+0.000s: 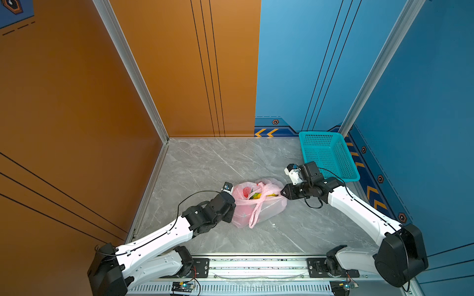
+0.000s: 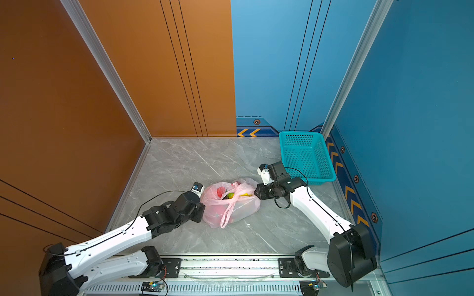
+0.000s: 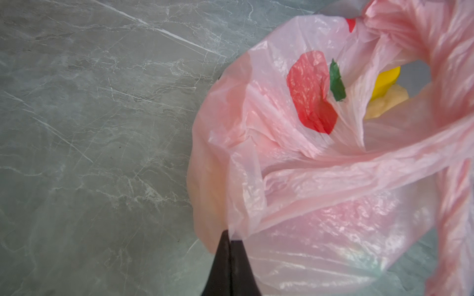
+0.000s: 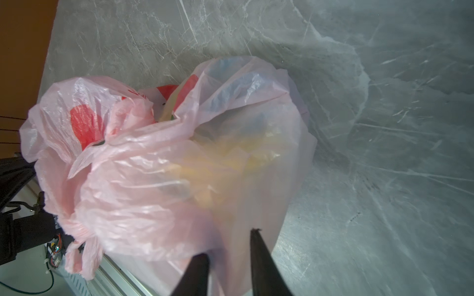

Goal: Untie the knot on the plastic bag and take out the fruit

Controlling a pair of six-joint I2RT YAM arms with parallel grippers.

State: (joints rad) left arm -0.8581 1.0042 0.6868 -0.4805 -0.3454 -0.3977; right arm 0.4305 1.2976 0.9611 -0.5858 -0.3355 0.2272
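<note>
The plastic bag (image 1: 266, 208) (image 2: 239, 210) sits upright near the middle of the grey table (image 1: 205, 166), between the two arms. Its mouth faces up and gapes, and fruit (image 1: 255, 196) shows through it: a yellow piece (image 3: 384, 79) with a paler lumpy one beside it, and more yellow shapes blurred behind the film in the right wrist view.

The left gripper (image 3: 229, 234) has its two black fingers pressed together on the edge of the bag, with a fold of the thin pink film caught between the tips. A red print (image 3: 310, 92) (flat ink on the film, not a fruit) sits on the wall of the bag just past this grip.

The right gripper (image 4: 229, 246) is at the opposite side of the bag, fingers clearly apart. The bag's wall bulges right up to the gap between them; one finger looks partly veiled by the film, but whether either finger touches it cannot be told.

The handles (image 1: 257, 207) run across the mouth and trail as a loop toward the front of the table; whether they are tied cannot be made out.

A teal basket (image 1: 318, 133) stands in the far right corner, well apart from the bag.
</note>
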